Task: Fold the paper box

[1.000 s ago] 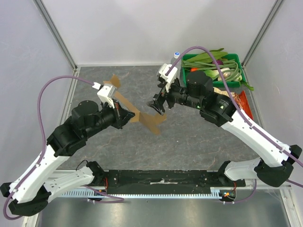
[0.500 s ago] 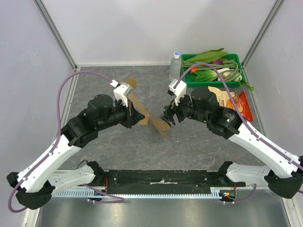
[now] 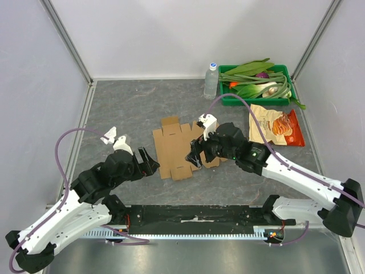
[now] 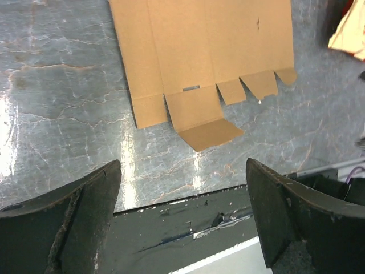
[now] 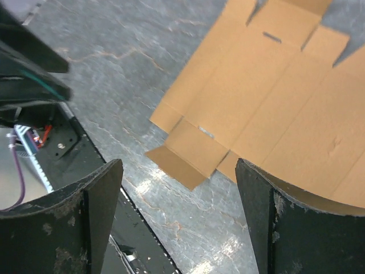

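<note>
While both arms hang low, the plain brown die-cut cardboard sheet [image 3: 174, 149] lies flat and unfolded at the middle of the grey marbled desk [image 3: 125, 108]. Crease lines split it into long panels. Short tabs line its near and far edges, and one slotted near flap has its tip bent along a crease. The left pincer [image 3: 145, 161] sits just left of the sheet, fingers spread wide, holding nothing. The right pincer [image 3: 194, 157] hangs over the sheet's right part, equally wide and holding nothing. Bare desk shows left and far of the sheet, and the sheet's near edge lies close to the black rail [image 3: 194, 214]. A glossy orange snack bag [image 3: 276, 125], a clear plastic bottle [image 3: 211, 83] and a green tray of vegetables [image 3: 225, 101] lie close together at the far right.
</note>
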{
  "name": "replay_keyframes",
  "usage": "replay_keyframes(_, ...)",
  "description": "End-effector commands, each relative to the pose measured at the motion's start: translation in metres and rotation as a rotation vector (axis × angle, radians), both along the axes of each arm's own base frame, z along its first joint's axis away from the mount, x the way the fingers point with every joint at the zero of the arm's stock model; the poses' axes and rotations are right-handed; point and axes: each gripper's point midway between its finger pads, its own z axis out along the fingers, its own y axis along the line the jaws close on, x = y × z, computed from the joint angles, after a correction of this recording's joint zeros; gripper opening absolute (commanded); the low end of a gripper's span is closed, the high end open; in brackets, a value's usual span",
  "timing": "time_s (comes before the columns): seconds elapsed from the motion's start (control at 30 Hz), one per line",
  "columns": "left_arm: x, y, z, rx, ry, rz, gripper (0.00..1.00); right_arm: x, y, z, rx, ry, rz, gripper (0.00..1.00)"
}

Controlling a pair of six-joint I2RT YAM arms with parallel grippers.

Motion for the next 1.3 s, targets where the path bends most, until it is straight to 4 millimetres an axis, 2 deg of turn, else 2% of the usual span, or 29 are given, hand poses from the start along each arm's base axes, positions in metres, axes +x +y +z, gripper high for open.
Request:
replay_keyframes(0.0,0.015,0.012,0.001,-0.02,-0.004,0.174,0.95,0.025,-0.002,-0.021,-0.016,0.032,-0.159,0.88)
replay_keyframes(0.07,0.023,0.002,0.002,-0.038,-0.014,0.162,0.96,0.032,-0.006,-0.038,-0.05,0.056,-0.172,0.88)
replay_keyframes(0.1,0.026,-0.003,-0.007,-0.021,0.011,0.156,0.95,0.032,-0.004,-0.053,-0.078,0.088,-0.159,0.87)
replay_keyframes(0.17,0.029,-0.023,-0.008,-0.068,0.038,0.102,0.92,0.028,0.0,-0.069,-0.098,0.126,-0.123,0.83)
replay_keyframes(0.23,0.031,-0.034,-0.02,-0.097,0.095,0.092,0.9,0.022,0.005,-0.086,-0.124,0.152,-0.081,0.74)
replay_keyframes(0.27,0.03,-0.047,-0.017,-0.16,0.113,0.052,0.89,0.018,0.005,-0.095,-0.136,0.161,-0.073,0.72)
replay_keyframes(0.3,0.028,-0.05,-0.028,-0.192,0.16,0.067,0.89,0.014,0.006,-0.103,-0.145,0.179,-0.077,0.66)
replay_keyframes(0.37,0.019,-0.059,-0.037,-0.262,0.239,0.067,0.87,0.001,0.012,-0.116,-0.144,0.206,-0.069,0.57)
replay_keyframes(0.4,0.012,-0.056,-0.053,-0.289,0.317,0.127,0.87,-0.005,0.015,-0.122,-0.136,0.228,-0.07,0.5)
replay_keyframes(0.43,0.005,-0.055,-0.061,-0.305,0.375,0.149,0.87,-0.018,0.022,-0.127,-0.115,0.271,-0.074,0.49)
replay_keyframes(0.47,-0.002,-0.048,-0.068,-0.318,0.427,0.198,0.87,-0.022,0.023,-0.137,-0.093,0.28,-0.106,0.48)
replay_keyframes(0.5,-0.011,-0.043,-0.084,-0.352,0.522,0.295,0.86,-0.027,0.024,-0.143,-0.079,0.302,-0.13,0.47)
replay_keyframes(0.57,-0.026,-0.043,-0.094,-0.423,0.634,0.359,0.82,-0.041,0.036,-0.148,0.03,0.382,-0.179,0.44)
replay_keyframes(0.6,-0.037,-0.041,-0.11,-0.466,0.738,0.444,0.81,-0.045,0.041,-0.148,0.07,0.41,-0.181,0.43)
replay_keyframes(0.63,-0.049,-0.049,-0.112,-0.514,0.818,0.422,0.81,-0.051,0.048,-0.146,0.118,0.443,-0.182,0.43)
replay_keyframes(0.67,-0.05,-0.056,-0.109,-0.578,0.827,0.394,0.83,-0.052,0.055,-0.138,0.21,0.477,-0.194,0.43)
replay_keyframes(0.73,-0.052,-0.061,-0.12,-0.665,0.871,0.407,0.88,-0.053,0.063,-0.125,0.273,0.487,-0.174,0.43)
replay_keyframes(0.83,-0.039,-0.059,-0.117,-0.709,0.794,0.424,0.96,-0.045,0.058,-0.112,0.248,0.433,-0.187,0.45)
replay_keyframes(0.93,-0.027,-0.062,-0.106,-0.738,0.741,0.423,1.0,-0.033,0.038,-0.098,0.217,0.381,-0.208,0.47)
replay_keyframes(0.97,-0.024,-0.064,-0.102,-0.754,0.732,0.418,1.0,-0.029,0.031,-0.084,0.238,0.343,-0.21,0.47)
replay_keyframes(1.0,-0.023,-0.066,-0.107,-0.738,0.748,0.427,1.0,-0.019,0.022,-0.077,0.246,0.322,-0.24,0.47)
replay_keyframes(1.03,-0.018,-0.071,-0.101,-0.758,0.735,0.408,0.99,-0.013,0.011,-0.079,0.224,0.31,-0.278,0.48)
replay_keyframes(1.07,-0.016,-0.075,-0.1,-0.746,0.741,0.402,0.98,-0.009,0.002,-0.062,0.26,0.276,-0.292,0.48)
replay_keyframes(1.1,-0.018,-0.076,-0.11,-0.707,0.78,0.42,0.93,0.0,-0.009,-0.057,0.258,0.241,-0.322,0.48)
replay_keyframes(1.13,-0.014,-0.082,-0.107,-0.715,0.778,0.406,0.92,0.004,-0.019,-0.054,0.241,0.223,-0.353,0.48)
replay_keyframes(1.17,-0.013,-0.087,-0.106,-0.723,0.787,0.402,0.9,0.008,-0.025,-0.039,0.27,0.181,-0.364,0.48)
replay_keyframes(1.2,-0.011,-0.09,-0.108,-0.727,0.797,0.405,0.86,0.01,-0.034,-0.038,0.245,0.159,-0.38,0.49)
replay_keyframes(1.23,-0.012,-0.091,-0.119,-0.701,0.831,0.433,0.83,0.011,-0.039,-0.034,0.228,0.146,-0.388,0.49)
replay_keyframes(1.27,-0.007,-0.099,-0.113,-0.737,0.822,0.421,0.81,0.013,-0.045,-0.028,0.229,0.123,-0.408,0.49)
